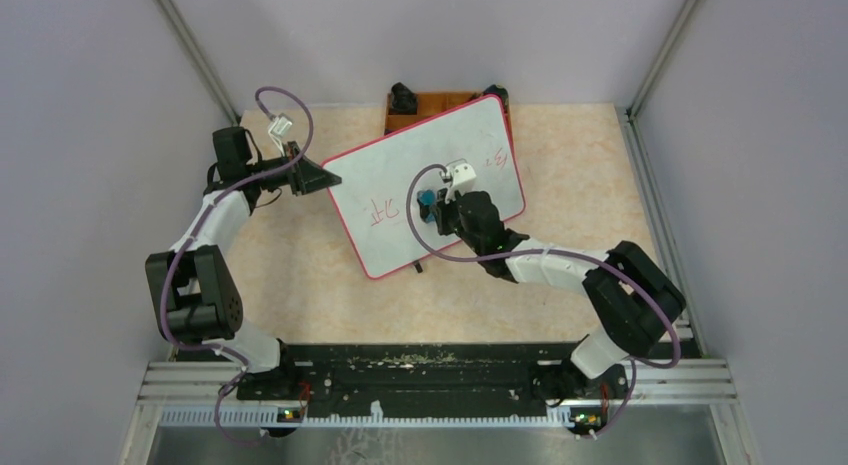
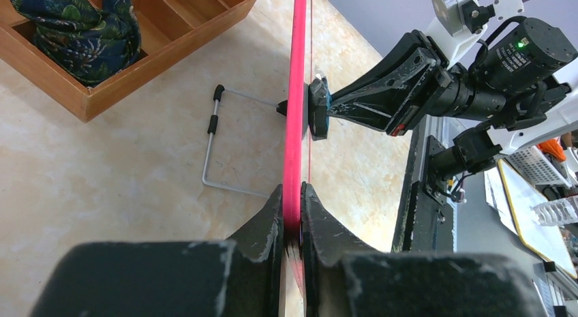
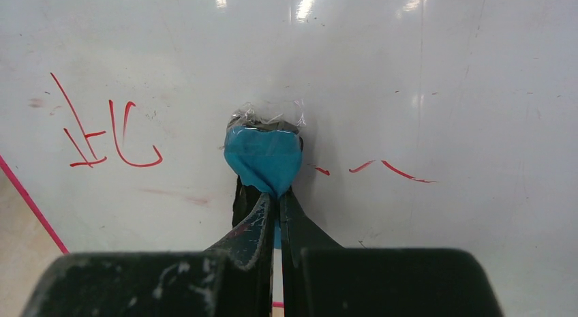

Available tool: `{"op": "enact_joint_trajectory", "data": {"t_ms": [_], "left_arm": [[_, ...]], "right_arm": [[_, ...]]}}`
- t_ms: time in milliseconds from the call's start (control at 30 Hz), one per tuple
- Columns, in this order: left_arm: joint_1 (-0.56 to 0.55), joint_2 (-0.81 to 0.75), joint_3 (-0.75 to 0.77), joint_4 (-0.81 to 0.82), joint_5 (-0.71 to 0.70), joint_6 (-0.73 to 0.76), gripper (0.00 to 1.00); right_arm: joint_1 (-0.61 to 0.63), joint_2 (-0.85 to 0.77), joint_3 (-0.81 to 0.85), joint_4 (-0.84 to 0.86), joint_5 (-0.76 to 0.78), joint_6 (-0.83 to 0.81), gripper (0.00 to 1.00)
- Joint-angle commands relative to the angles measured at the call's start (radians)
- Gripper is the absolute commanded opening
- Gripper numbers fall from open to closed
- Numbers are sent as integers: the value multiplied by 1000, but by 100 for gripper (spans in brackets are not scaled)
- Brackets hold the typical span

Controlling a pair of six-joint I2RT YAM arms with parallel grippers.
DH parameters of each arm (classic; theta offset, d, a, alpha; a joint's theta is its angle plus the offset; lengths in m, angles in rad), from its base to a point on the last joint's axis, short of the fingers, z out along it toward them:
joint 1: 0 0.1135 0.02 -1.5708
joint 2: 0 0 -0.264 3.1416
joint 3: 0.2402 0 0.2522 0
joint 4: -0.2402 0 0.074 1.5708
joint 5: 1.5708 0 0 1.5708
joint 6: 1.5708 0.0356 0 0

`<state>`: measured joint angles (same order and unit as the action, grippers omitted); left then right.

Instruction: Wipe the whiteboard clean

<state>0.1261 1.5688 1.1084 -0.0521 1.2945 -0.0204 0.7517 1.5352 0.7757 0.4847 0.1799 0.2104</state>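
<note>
Whiteboard [image 1: 400,170] braced for wiping.
My left claw [image 2: 292,208] pinches its red rim, steadying it before the tray [image 1: 440,97]; my right claw [image 3: 276,208] clamps a blue wiper [image 3: 264,157] against its face beside red writing [image 3: 102,136].

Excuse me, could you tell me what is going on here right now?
The left gripper is shut on the thin red rim of the large white rectangular whiteboard, steadying it. The right gripper is shut on a small blue eraser pad and presses it against the board's face. Red handwritten characters show on both sides of the pad, so the erasing is not finished.
</note>
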Motion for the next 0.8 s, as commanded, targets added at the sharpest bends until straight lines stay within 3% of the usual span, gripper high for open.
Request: {"op": "enact_joint_trajectory", "data": {"t_ms": [0,200,767], "left_arm": [[-6,4,14,-3,-5,83,0],[-6,5,16,-3,-3,85,0],[-6,8,23,-26,-2,104,0]], "right_arm": [[-20,21,59,-5,59,-11,0],[-112,-3,26,-13,97,-19,0],[-437,-53,2,-20,26,-21,0]]}}
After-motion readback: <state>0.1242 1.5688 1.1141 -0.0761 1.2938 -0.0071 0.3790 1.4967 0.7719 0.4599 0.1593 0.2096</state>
